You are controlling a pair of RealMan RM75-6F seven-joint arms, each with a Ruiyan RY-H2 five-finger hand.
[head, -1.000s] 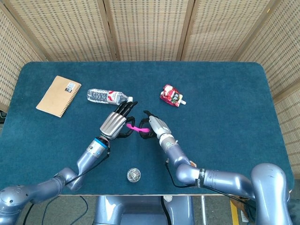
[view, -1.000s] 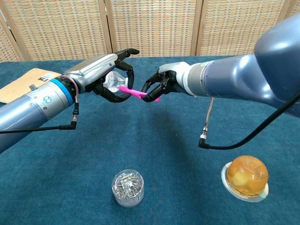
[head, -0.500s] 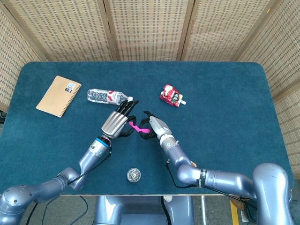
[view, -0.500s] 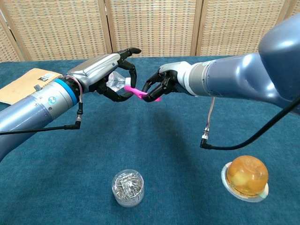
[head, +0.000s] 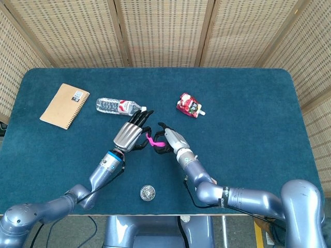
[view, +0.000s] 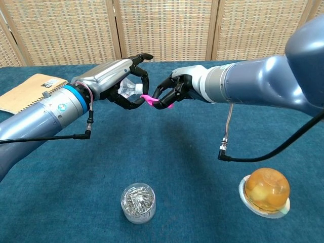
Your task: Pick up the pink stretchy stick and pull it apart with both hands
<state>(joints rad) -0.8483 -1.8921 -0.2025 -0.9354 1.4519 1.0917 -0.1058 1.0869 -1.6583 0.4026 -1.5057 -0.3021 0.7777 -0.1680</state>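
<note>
A: Where the two arms converged above the middle of the blue-covered table (head: pixel 248 134), how were the hands posed?

B: The left hand (head: pixel 130 135) reached forward and to the right from its silver forearm, back of the hand uppermost, dark fingers (view: pixel 132 99) curled down and inward. The right hand (head: pixel 169 139) reached forward and to the left, its fingers likewise curled toward the left hand. The two hands were just beside each other, fingertips nearly meeting.

A: And the pink stretchy stick (view: pixel 152 101)?

B: It lay in the air between the two hands, clear of the table. In the chest view, one end was clamped in the curled fingers of the right hand, and the stick ran as a short bent strip to the left hand, whose fingertips were closed on the other end. In the head view it showed as a small pink curve (head: pixel 151 140) between the dark fingers. Both hands therefore gripped it; neither was spread apart.

A: What else was on the table?

B: A clear water bottle (head: pixel 119 106) lay on its side just beyond the left hand, with a brown spiral notebook (head: pixel 64 106) well to its left. A red snack pouch (head: pixel 189 105) lay beyond the right hand. Near the front edge stood a small clear jar of paper clips (view: pixel 138 202), and in the chest view an orange jelly cup (view: pixel 266 191) sat at the right front, below a black cable (view: pixel 238 152) hanging from the right arm
</note>
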